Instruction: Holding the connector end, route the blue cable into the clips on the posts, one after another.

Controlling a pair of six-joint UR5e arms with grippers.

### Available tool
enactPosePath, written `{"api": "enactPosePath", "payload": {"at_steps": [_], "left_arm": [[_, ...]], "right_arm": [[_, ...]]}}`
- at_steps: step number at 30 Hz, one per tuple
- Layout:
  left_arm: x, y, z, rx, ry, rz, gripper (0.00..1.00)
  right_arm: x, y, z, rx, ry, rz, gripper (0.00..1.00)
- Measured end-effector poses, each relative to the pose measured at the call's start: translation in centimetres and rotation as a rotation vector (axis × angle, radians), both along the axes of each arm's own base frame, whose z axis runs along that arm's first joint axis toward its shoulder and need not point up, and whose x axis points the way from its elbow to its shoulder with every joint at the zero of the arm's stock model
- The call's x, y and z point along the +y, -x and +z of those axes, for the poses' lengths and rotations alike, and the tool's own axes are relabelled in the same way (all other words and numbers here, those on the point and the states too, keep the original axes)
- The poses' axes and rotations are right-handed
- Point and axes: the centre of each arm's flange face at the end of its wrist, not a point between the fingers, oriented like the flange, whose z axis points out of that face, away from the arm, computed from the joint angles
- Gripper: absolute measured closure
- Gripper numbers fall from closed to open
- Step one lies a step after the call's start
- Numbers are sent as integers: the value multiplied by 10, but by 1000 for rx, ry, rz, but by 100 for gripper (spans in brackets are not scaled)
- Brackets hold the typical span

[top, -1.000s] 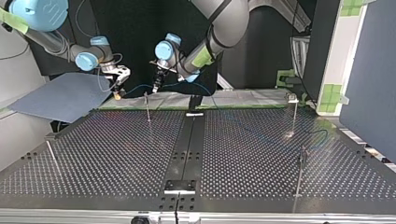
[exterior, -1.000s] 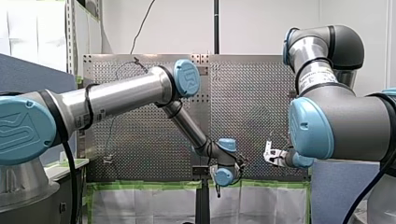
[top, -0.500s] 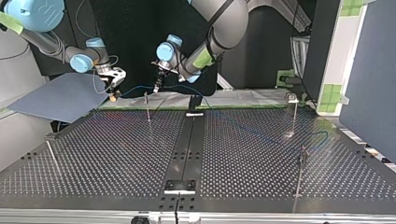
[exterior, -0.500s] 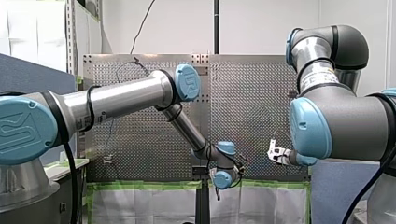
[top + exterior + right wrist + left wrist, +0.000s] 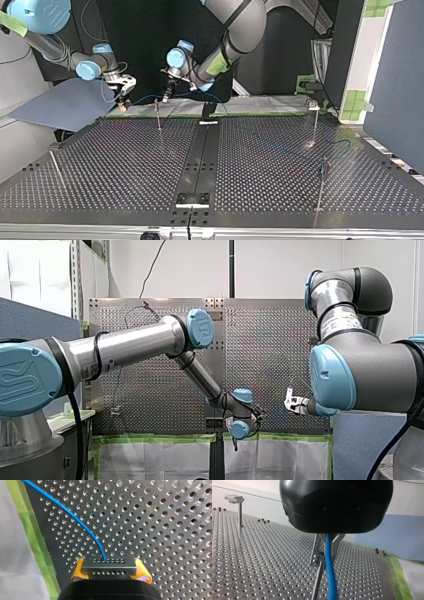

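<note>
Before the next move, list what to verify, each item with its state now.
1. Hold on connector by right gripper: ok, pads clamp both its ends.
2. No kink where cable leaves connector: ok, smooth curve.
3. Hold on cable by left gripper: ok, cable between its fingers.
4. Seating of cable on post beside left gripper: cannot tell.
5. Gap between the two grippers, top view: ok, apart.

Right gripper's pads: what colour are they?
The pads are yellow, clamped on the grey connector; the right wrist view shows them best.
</note>
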Motion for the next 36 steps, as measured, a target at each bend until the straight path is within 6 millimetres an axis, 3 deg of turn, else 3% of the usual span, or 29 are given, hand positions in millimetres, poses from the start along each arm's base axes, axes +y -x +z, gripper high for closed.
{"api": "enactPosePath", "payload": {"at_steps": [27, 36], "left_arm": [[11, -28, 7, -12, 17, 6, 100], [16, -34, -16, 19, -12, 10, 100]], "right_arm": [[0, -5, 0, 6, 2, -13, 100], [-1, -3, 0, 14, 2, -39, 100]]}}
